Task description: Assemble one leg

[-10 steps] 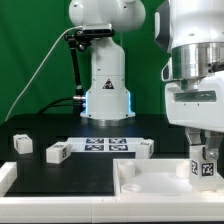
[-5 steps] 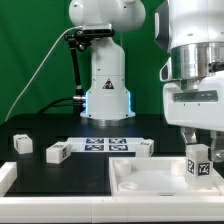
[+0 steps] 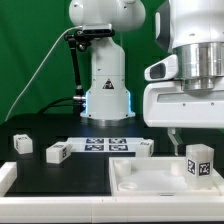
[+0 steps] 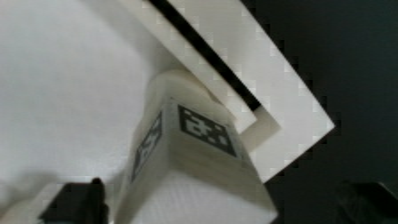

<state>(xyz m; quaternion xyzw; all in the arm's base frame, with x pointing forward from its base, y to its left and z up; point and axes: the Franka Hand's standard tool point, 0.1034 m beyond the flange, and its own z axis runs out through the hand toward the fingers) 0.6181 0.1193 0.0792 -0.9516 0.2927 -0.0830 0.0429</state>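
The leg (image 3: 199, 160) stands upright on the tabletop (image 3: 150, 180) — the tool (image 3: 190, 138) above it hangs released

I can read no words, brand names or numbers from here. Besides a triangular warning sign on the robot's base, the only signs I see are black-and-white square marker tags. One sits on the face of the leg (image 3: 199, 161), standing on the tabletop piece (image 3: 150, 180); the wrist view shows the same tag on the leg (image 4: 201, 133), its pattern too blurred to decode. Several more tags lie in two rows on the marker board (image 3: 104, 146), which lies on the counter (image 3: 60, 175) beyond the tabletop piece. The small blocks (image 3: 58, 152) beside the marker board carry dark marks too small to tell.
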